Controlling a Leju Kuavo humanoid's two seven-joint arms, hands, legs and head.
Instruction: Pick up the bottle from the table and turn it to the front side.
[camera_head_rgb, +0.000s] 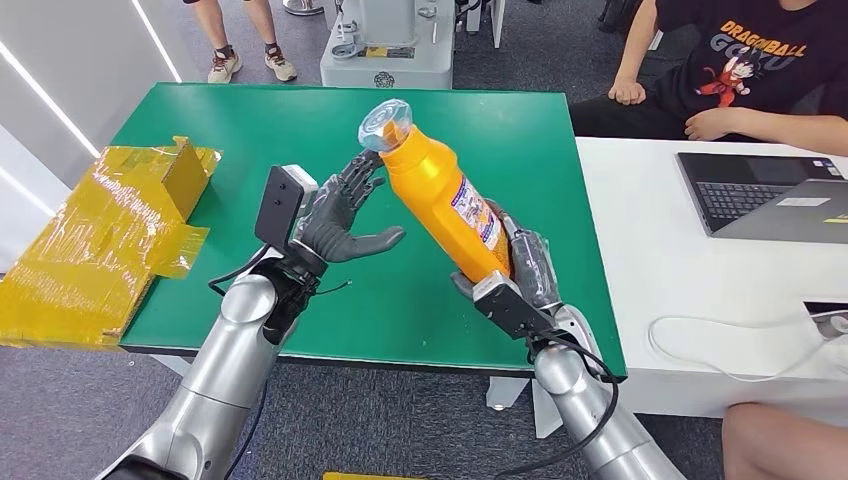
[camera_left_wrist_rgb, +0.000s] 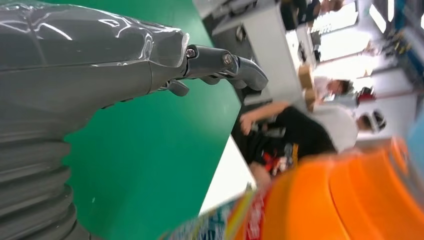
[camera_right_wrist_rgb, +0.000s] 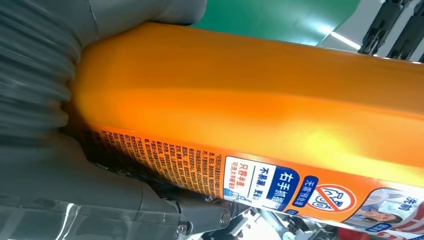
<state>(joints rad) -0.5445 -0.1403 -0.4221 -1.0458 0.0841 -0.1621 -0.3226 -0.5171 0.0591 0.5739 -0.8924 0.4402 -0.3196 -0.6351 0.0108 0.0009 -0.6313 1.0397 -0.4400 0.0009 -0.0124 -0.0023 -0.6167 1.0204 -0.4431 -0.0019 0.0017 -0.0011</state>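
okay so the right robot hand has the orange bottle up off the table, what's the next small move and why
Probably close the left robot hand onto the bottle near its neck. The right robot hand grips only the base, the bottle leans left, and the open left fingers sit right beside it, ready to help rotate the label forward.

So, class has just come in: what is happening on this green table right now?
The robot's right hand holds an orange bottle by its lower end, lifted off the green table and tilted, its clear cap toward the left hand. The left hand is open beside the bottle's neck, holding nothing. The bottle's label faces right, toward a seated person at the white desk.
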